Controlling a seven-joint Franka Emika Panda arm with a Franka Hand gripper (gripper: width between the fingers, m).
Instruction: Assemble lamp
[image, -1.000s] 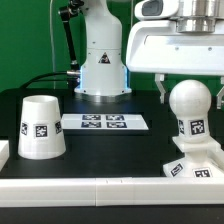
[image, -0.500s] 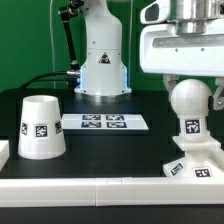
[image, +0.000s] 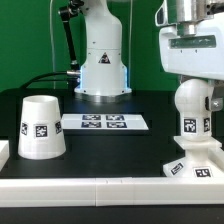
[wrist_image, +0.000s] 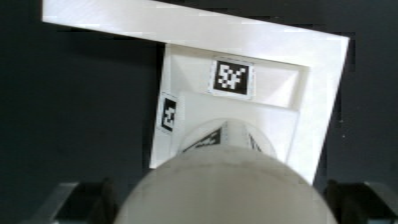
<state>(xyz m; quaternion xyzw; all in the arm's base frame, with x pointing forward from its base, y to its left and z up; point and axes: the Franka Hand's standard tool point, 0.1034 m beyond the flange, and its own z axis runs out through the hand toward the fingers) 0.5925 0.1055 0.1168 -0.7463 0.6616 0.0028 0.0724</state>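
Observation:
The bulb post (image: 191, 118) stands upright in the flared square base (image: 196, 166) at the exterior view's right, against the white front rail. My gripper (image: 192, 94) is closed on the bulb's round top, one finger on each side. In the wrist view the bulb's dome (wrist_image: 217, 185) fills the space between the fingers (wrist_image: 66, 205), with the tagged base (wrist_image: 231, 90) below it. The cone shade (image: 41, 127) stands wide end down at the exterior view's left, apart from the gripper.
The marker board (image: 104, 122) lies flat at the middle back. The glossy robot pedestal (image: 100, 62) stands behind it. A white rail (image: 100, 186) runs along the table's front, and its corner (wrist_image: 196, 25) frames the base in the wrist view.
My gripper has moved toward the exterior view's right, and its fingers still straddle the bulb's top. The bulb has turned in its base; the other lamp parts have not moved.

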